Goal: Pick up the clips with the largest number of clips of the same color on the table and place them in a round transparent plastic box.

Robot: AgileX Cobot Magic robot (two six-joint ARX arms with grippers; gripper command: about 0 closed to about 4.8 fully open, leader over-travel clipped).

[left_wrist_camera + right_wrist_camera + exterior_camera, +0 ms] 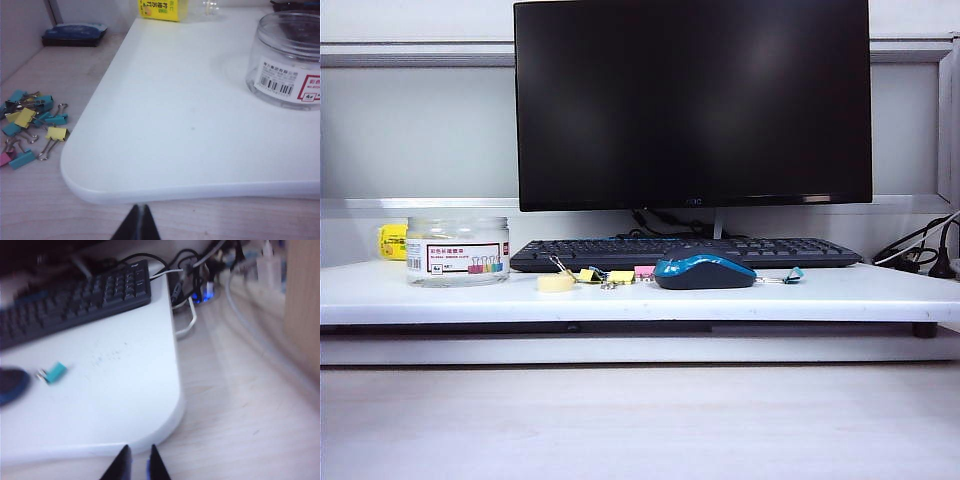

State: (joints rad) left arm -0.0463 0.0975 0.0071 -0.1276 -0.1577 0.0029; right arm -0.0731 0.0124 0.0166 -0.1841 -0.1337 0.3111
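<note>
Yellow binder clips (620, 276) with thin silver wire handles lay near the front of the white raised tabletop (620, 300), just right of a pale yellow round tape roll (556, 283) and left of a blue and black computer mouse (705, 272); at least 2 showed in the exterior view, with a small pink clip (644, 271) among them. A teal clip (792, 275) sat on the far side of the mouse, also seen blurred in the right wrist view (55, 371).

Neither arm showed in the exterior view. The left pincer (138, 222) hung low before the rounded corner of the tabletop, its dark tips pressed together and holding nothing. The right pincer (136, 462) hung before the opposite corner, its tips a little apart with nothing between them.

Off the tabletop, on the lower wooden surface, the left wrist view showed a loose pile of teal, yellow and pink clips (31, 127).

Further left on the tabletop stood the squat round transparent plastic box (457, 250), upright, lid off, with a white label bearing a red stripe. Behind it sat a small yellow object (392, 241). At the back lay a black keyboard (685, 252) before a dark monitor (692, 100), with cables (920, 250) to the right.
</note>
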